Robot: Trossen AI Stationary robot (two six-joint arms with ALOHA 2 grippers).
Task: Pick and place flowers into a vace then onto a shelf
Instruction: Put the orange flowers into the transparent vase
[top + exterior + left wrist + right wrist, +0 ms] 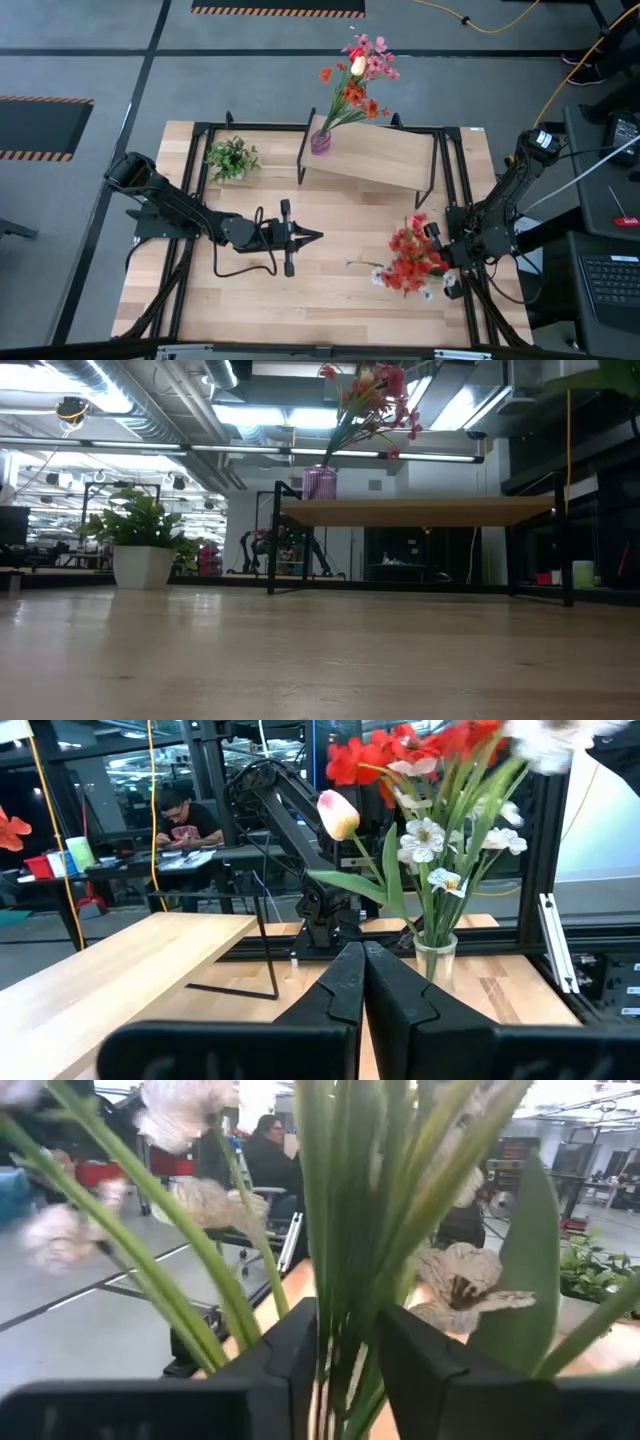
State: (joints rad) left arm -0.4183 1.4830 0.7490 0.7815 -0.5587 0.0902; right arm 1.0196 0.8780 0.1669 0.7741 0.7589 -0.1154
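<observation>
Right gripper [345, 1370]: fingers opening round the flowers [408, 262], stems upright in a clear vase [436, 955].
Left gripper [312, 236]: fingers together, holding nothing, mid-table.

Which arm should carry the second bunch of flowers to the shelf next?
Right. The right tool is opening round the flowers in their clear vase, near the table's right edge. The left tool is shut and empty at mid-table. The shelf holds a purple vase.

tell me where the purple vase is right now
In the high view the purple vase stands on the left end of the shelf, holding flowers, with the small green plant on the table to its left.
</observation>
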